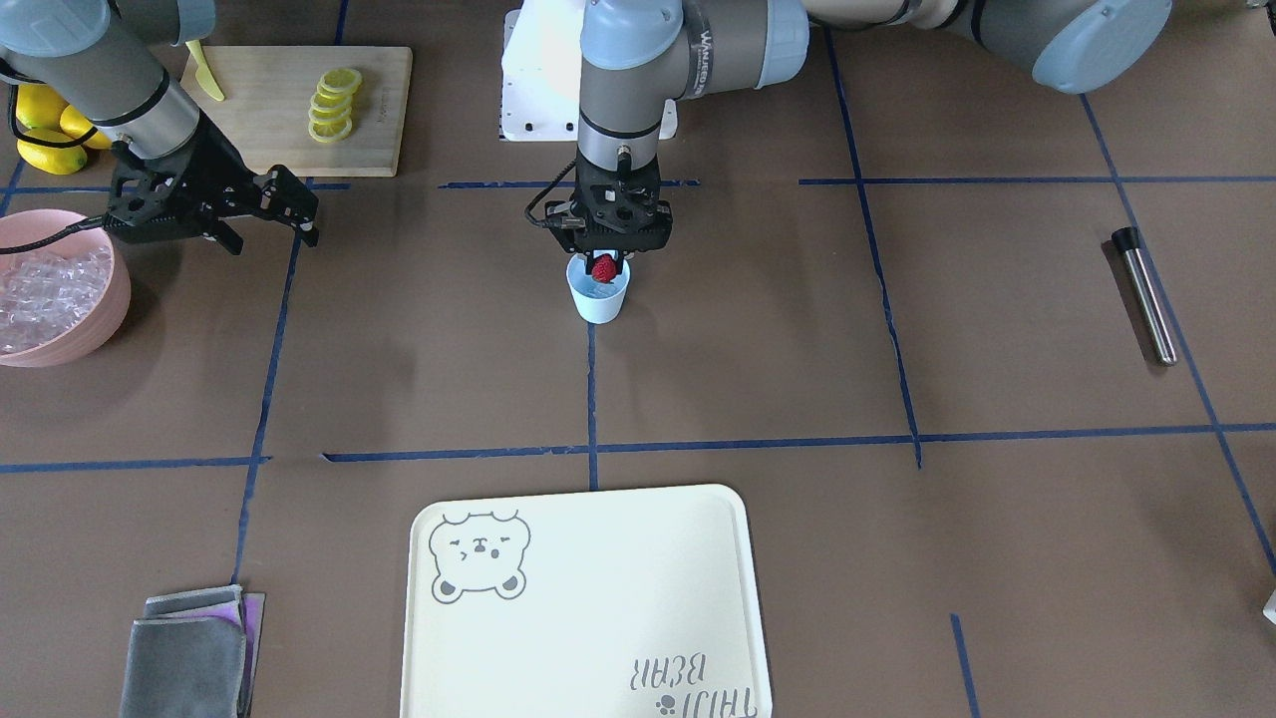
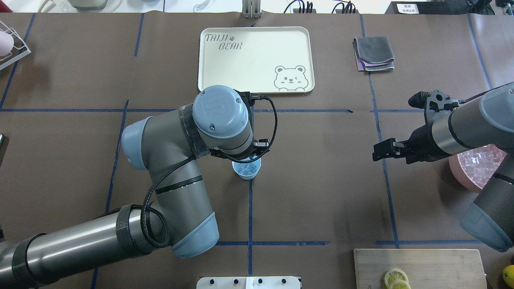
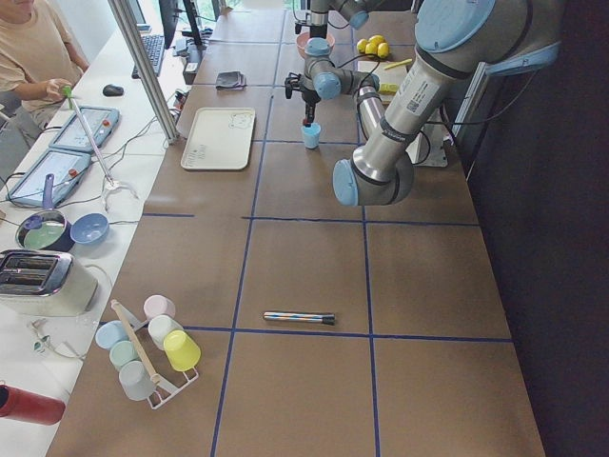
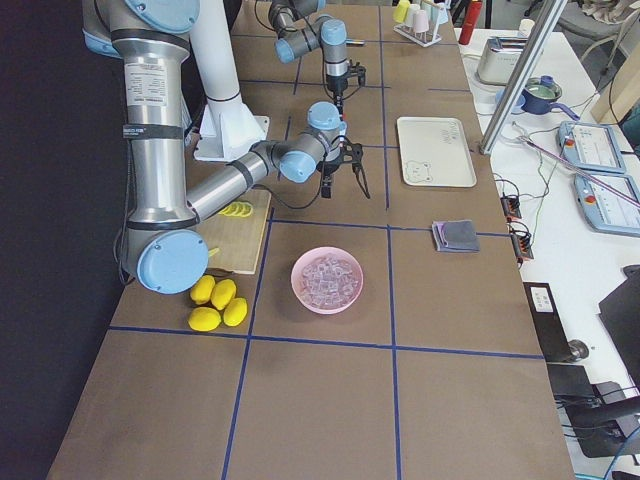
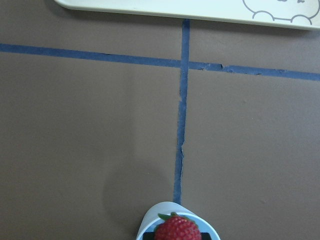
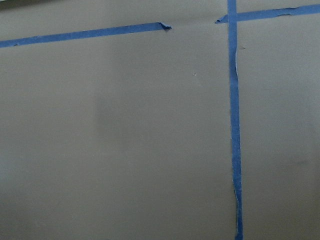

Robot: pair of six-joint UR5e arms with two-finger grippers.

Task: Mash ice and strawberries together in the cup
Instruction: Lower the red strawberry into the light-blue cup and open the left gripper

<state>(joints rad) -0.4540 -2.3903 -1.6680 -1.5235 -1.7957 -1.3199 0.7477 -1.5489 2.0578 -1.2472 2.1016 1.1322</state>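
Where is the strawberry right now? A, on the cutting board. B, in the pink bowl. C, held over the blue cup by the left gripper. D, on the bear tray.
C: the left gripper pinches the strawberry just above the mouth of the cup.

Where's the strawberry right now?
Near the middle of the front-facing view: the small dark-red strawberry is held between the fingers of the left gripper, at the mouth of the small pale-blue plastic cup.
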